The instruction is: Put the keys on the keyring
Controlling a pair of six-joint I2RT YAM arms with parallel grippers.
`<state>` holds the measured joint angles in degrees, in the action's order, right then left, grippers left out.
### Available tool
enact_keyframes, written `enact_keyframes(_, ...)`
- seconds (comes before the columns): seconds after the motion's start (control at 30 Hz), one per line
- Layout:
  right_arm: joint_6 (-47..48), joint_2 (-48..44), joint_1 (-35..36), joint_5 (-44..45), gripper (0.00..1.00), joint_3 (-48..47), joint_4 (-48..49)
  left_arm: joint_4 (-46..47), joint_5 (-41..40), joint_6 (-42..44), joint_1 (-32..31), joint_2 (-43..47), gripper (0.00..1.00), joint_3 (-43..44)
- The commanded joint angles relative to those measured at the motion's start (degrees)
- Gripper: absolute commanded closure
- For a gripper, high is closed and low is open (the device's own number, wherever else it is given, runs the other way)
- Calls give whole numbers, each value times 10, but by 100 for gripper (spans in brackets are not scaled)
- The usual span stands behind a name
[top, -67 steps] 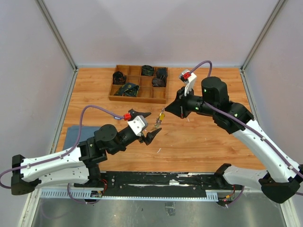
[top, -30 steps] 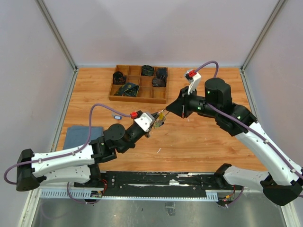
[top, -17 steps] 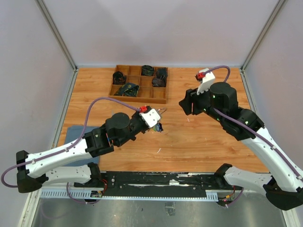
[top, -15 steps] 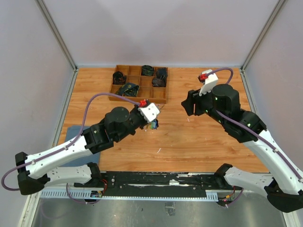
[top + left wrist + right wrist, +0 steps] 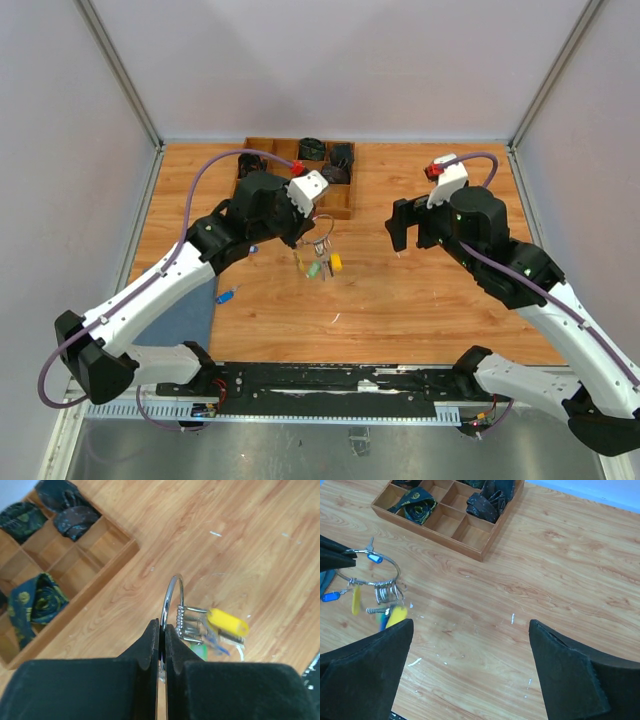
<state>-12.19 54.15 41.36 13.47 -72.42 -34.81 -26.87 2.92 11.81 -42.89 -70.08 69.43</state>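
The left gripper is clamped on the keyring – its two fingers are pressed together on the left side of the wire, and the ring sticks out sideways from them. The arm holds the ring in the air above the middle of the bench, in front of the wooden tray. The keys hang in a bunch from the ring; from the left wrist view a yellow head and a green one show beside a coil of wire, with a bit of blue between them.

The right gripper has its fingers spread wide apart and holds nothing – it hovers over bare wood to the right of the keys, well apart from them.

A small blue tag lies on the bench just beside the edge of a blue cloth, on the left. Several compartments of the tray hold dark rolled pieces of fabric.
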Motion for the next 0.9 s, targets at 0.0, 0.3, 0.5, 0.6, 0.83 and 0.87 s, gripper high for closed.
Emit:
enact_keyframes(0.0,0,-7,9,17,1,8,3,17,102,-64,12,14,99,8)
enact_keyframes(0.3,19,-6,9,1,2,20,19,43,89,-81,12,20,99,-21)
enact_keyframes(0.5,12,-7,8,17,2,30,36,49,4,-134,12,19,99,-18)
enact_keyframes(0.6,2,-30,8,18,1,49,63,47,-23,-141,11,14,99,-17)
enact_keyframes(0.83,-6,-54,9,-21,1,67,81,108,37,-153,12,26,99,-65)
enact_keyframes(0.87,5,-57,9,-33,2,74,88,135,58,-156,12,37,99,-84)
